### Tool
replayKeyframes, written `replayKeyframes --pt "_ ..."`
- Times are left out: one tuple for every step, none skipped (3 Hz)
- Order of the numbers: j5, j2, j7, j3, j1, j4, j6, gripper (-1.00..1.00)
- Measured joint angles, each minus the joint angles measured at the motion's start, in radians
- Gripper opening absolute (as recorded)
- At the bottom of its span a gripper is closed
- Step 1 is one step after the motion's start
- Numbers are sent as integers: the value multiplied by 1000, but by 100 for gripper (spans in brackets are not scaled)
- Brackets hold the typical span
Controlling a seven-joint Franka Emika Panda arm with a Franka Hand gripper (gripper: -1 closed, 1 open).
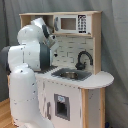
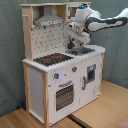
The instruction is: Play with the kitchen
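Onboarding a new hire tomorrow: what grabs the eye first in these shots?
The toy kitchen fills the middle of both exterior views, white panels and light wood, with a red-ringed black hob at the second exterior view's left of the counter. The big white robot arm blocks the first exterior view's left side; in the second exterior view it reaches in from the right, over the sink beside the black tap.

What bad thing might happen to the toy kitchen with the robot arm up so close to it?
1. In the second exterior view the white robot arm reaches in over the grey sink, near the curved black tap. A small wrong move might knock or bend the tap.
2. The arm sits just in front of the wooden top shelf of the white-and-wood toy kitchen, so moving forward might bump it.
3. A hard push could tip or slide the kitchen.
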Motion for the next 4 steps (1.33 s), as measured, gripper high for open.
replayKeyframes --pt "-69 0 37 55 1 18 -36 100" --pt "-150 0 76 119 2 35 -83 100" --pt "-218 -2 105 175 3 44 -124 100" --pt "-310 -11 130 226 25 55 -175 100"
